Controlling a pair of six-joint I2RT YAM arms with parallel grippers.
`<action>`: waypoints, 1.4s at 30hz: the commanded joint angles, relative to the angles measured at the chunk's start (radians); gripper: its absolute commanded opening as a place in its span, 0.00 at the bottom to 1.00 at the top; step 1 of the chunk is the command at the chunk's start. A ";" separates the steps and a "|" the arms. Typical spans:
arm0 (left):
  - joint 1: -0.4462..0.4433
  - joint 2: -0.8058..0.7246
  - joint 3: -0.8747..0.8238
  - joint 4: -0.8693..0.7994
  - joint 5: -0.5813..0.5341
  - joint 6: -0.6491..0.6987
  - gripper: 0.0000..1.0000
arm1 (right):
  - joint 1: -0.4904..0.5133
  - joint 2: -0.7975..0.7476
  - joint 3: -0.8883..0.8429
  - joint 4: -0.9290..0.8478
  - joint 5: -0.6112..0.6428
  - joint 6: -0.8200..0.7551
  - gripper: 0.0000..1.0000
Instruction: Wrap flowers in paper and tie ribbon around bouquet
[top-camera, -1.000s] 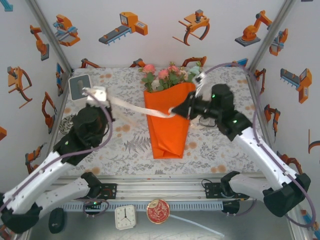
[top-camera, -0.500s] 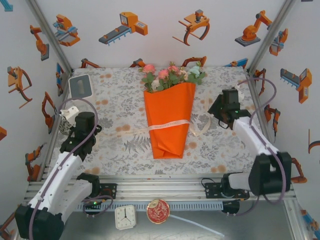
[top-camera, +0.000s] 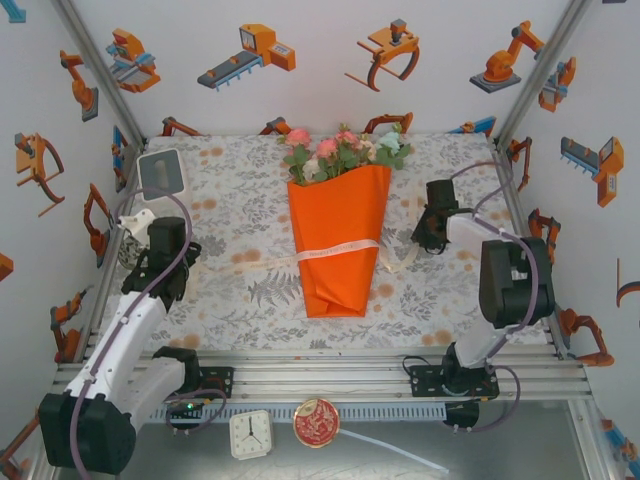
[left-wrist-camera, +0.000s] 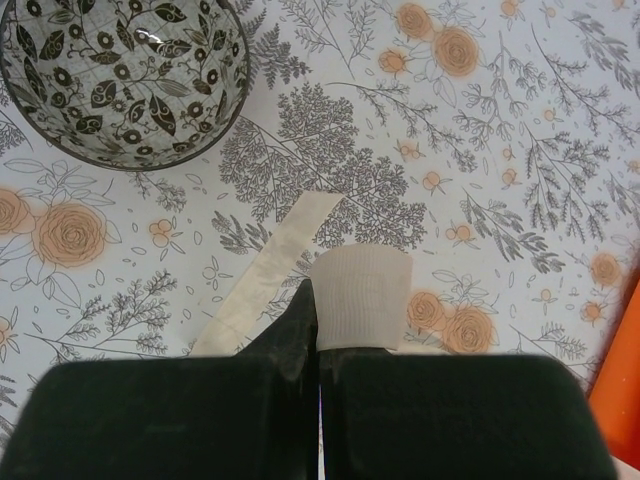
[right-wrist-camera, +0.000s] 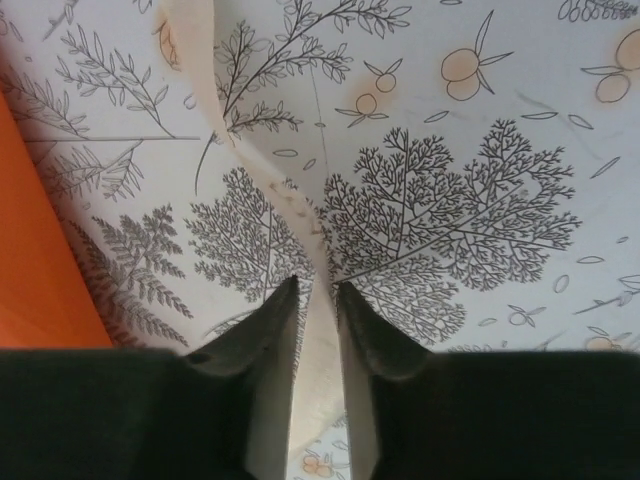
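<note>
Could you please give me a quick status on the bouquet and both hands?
Hands: left hand shut beside ribbon end; right hand nearly closed over ribbon, grip unclear. Wrapped bouquet lies flat, ribbon across its middle. Nearby: patterned bowl, by left hand.

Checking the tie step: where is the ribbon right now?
In the top view, the ribbon crosses the lower half of the orange bouquet at table centre, its ends trailing onto the tablecloth on both sides.

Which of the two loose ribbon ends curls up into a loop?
The left ribbon end, beside the left gripper: it curls into a loop, while the right ribbon end lies along the tablecloth.
</note>
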 joint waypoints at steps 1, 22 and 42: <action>0.009 -0.007 0.038 -0.022 -0.006 -0.009 0.00 | -0.008 -0.072 -0.026 0.062 0.028 0.005 0.00; 0.042 -0.687 -0.052 -0.436 -0.249 -0.385 0.07 | -0.075 -1.326 -0.241 -0.550 0.786 0.240 0.00; 0.045 0.044 -0.241 0.219 -0.079 -0.341 0.18 | -0.126 -0.905 -0.487 -0.250 0.615 0.435 0.00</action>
